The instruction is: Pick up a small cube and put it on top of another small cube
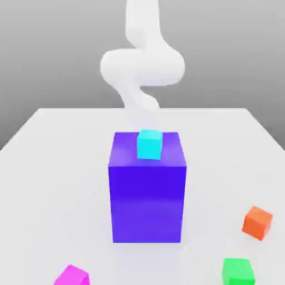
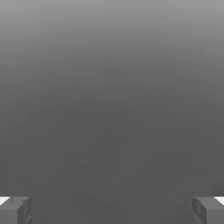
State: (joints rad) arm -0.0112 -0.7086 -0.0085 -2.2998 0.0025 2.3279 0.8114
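Magenta cube: Cut by the frame's lower edge at the exterior view's left, the magenta cube (image 1: 73,276) sits on the white table (image 1: 61,183), turned so that a corner of its top points away.
Green cube: At the near edge of the scene, toward the exterior view's right, the green cube (image 1: 237,271) rests on the table, its lower part also cut by the frame.
Orange cube: Just beyond the green cube and farther to the exterior view's right, the orange cube (image 1: 257,223) lies apart from it, turned at an angle.
Blue box: Front and center stands the blue box (image 1: 147,203), far larger than any of the cubes, with its front face to the camera and its top in view.
Cyan cube: Above the table, the cyan cube (image 1: 150,145) sits on top of the blue box, near the middle of its upper face and slightly to the exterior view's right.
Stack: Of the four small cubes pictured, none rests on another.
Arm: Behind the box, the white arm (image 1: 142,67) bends down from the frame's upper edge, its lowest part blending into the pale tabletop.
Gripper: Seen in the hand view, the gripper (image 2: 112,211) has its two fingers (image 2: 13,212) wide apart, with nothing between them.
Backdrop: Plain gray (image 1: 50,55) rises past the table's far edge.
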